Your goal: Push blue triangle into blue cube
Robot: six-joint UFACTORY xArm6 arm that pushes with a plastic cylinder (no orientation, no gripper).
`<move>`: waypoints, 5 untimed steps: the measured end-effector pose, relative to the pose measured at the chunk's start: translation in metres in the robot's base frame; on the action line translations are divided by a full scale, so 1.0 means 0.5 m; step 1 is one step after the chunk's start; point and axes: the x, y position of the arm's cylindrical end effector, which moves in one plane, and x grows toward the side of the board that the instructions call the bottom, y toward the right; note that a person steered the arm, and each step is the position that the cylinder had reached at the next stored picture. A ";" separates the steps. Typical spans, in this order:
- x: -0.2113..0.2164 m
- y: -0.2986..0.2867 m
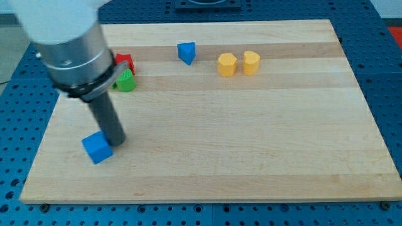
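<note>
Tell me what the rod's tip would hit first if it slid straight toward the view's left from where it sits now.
Almost at once, the blue cube: my tip sits right at its right edge, seemingly touching it. Past the cube, the wooden board looks free to its left edge, though depth is hard to judge.

One cam only, so no shared region w/ a second view. It looks down at the tabletop (pixel 251 138) from above and from the view's bottom edge side, tilted fwd: the far edge at the view's top appears shorter than the near one. Mid-range framing; nearly the whole board fits, w/ strips of blue perforated base (pixel 383 75) around it. The arm's grey housing (pixel 69 44) enters from the view's top left, large and blurred, i.e. closest to the lens.
</note>
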 end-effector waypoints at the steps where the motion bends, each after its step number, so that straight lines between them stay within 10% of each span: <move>1: 0.053 -0.049; 5: -0.154 0.104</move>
